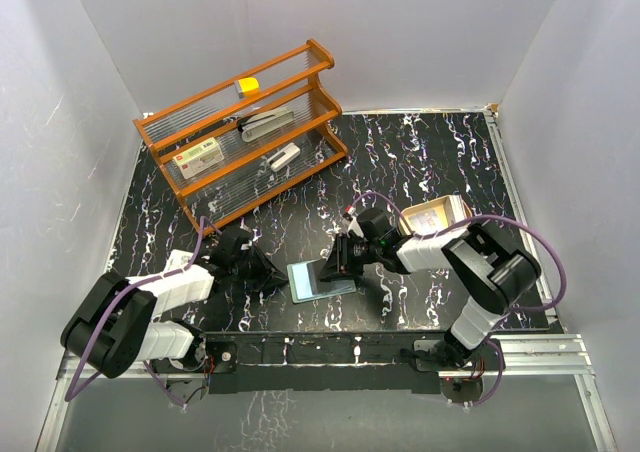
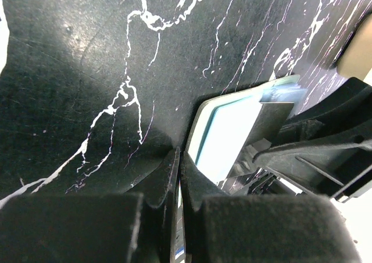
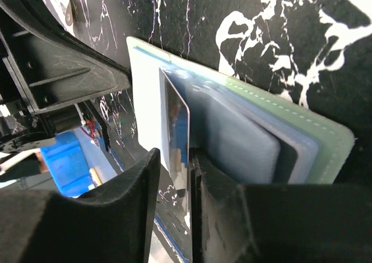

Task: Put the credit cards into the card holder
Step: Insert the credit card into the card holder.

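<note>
The card holder [image 1: 318,279] lies open on the black marbled table, pale blue-grey inside with a green edge; it also shows in the left wrist view [image 2: 229,138] and the right wrist view [image 3: 256,141]. My right gripper [image 3: 175,158] is over its middle, jaws a little apart. A shiny credit card [image 3: 176,120] stands on edge between them against the right finger, its far end at the holder's pocket. My left gripper [image 2: 178,173] is just left of the holder, shut at its edge.
An orange wooden rack [image 1: 245,127] stands at the back left with a white red-labelled box [image 1: 198,158] and small items. A tan tray [image 1: 437,215] sits behind the right arm. The two grippers face each other closely across the holder.
</note>
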{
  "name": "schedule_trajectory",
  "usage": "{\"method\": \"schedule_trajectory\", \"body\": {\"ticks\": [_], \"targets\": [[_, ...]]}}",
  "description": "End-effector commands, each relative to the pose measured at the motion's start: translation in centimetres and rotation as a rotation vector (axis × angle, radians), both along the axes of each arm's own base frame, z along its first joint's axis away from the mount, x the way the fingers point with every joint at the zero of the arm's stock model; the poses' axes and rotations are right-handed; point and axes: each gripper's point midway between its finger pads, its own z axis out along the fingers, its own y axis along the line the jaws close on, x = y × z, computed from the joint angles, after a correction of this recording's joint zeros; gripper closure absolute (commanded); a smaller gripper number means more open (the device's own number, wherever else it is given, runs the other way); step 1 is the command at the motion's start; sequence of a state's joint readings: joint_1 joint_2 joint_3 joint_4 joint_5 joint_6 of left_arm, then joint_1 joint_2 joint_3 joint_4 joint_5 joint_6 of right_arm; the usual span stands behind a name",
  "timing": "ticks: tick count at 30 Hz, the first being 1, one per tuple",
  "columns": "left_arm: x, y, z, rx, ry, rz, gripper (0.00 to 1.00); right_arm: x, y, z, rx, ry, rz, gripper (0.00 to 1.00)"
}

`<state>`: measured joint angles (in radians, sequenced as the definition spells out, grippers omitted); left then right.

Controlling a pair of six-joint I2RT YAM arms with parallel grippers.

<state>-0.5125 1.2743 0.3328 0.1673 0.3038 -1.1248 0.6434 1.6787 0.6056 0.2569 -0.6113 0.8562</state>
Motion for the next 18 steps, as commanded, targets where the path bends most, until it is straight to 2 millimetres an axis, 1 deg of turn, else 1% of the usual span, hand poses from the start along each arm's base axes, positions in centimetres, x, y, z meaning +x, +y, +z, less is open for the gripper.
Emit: {"method": "schedule_trajectory", "body": {"ticks": [1, 3, 7, 12, 18], "targets": [[-2.2, 1.2, -2.0, 0.074, 0.093, -0.020, 1.00, 0.3, -1.9, -0.1, -0.123, -0.066, -0.034, 0.72], [-2.3, 1.4, -2.1, 0.079, 0.093, -0.018, 1.00, 0.3, -2.8, 0.0, -0.178, -0.081, -0.036, 0.66], [-2.5, 2.1, -2.9, 0.107, 0.091, -0.003, 1.00, 0.7, -3.6, 0.9, -0.230, -0.120, -0.046, 0.58], [-2.6, 1.9, -2.9, 0.100, 0.094, -0.007, 1.00, 1.3, -4.1, 1.9, -0.275, -0.160, -0.036, 0.57], [-2.0, 1.4, -2.0, 0.085, 0.074, -0.017, 1.00, 2.2, -4.8, 3.0, -0.328, -0.204, -0.053, 0.54]]}}
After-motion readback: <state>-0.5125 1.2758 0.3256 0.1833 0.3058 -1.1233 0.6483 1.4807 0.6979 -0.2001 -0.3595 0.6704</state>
